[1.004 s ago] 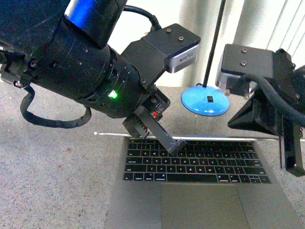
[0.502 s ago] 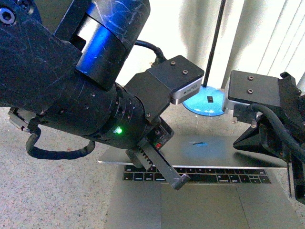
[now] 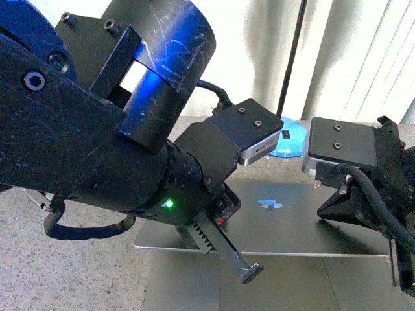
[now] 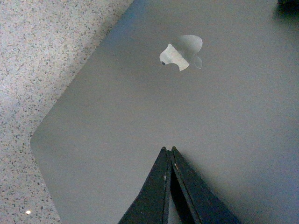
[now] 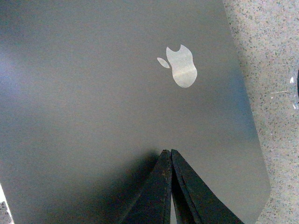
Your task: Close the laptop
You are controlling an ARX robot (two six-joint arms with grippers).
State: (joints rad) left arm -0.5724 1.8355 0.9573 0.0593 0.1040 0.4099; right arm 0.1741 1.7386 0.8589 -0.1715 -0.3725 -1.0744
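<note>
We see our left gripper (image 4: 168, 156) and right gripper (image 5: 168, 158) with jaws pressed together. The laptop (image 3: 298, 223) lies right beneath both jaws on the speckled surface (image 4: 28, 56), lid still tilted up over its base.

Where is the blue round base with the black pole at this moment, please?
In the front view, the blue round base sits right of centre on the speckled table, just beyond the far edge of the laptop.
</note>
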